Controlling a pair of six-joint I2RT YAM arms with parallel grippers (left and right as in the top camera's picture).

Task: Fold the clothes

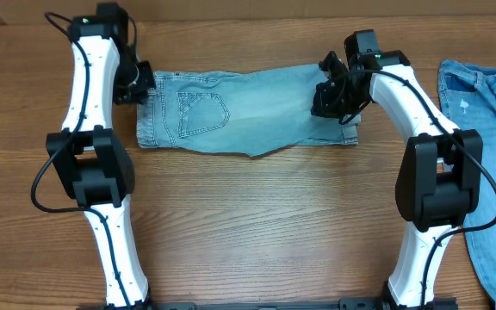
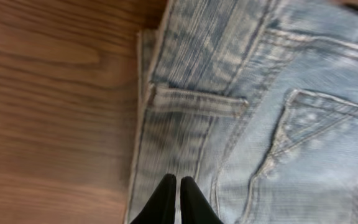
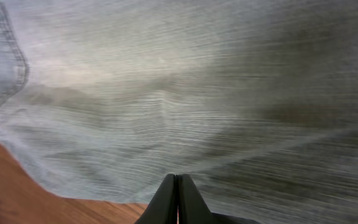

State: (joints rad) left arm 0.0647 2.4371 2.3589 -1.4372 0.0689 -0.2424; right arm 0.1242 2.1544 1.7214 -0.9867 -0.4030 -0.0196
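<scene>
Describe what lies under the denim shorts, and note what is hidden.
Only the wooden table shows beneath the shorts, its wood running out around their edges. Anything directly under the cloth is covered and cannot be seen.

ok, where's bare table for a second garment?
Biggest free patch: brown wooden table between the white left arm and white right arm, below the pale blue denim shorts. Narrow strip outside the left arm. Crowded: right edge, covered by another blue denim garment.

We see only part of a second denim garment [image 1: 489, 138], cut off at the overhead view's right edge. The right gripper [image 1: 334, 99] covers the hem end of the denim shorts [image 1: 248, 108], and the right wrist view (streaked throughout) blurs their weave.
</scene>
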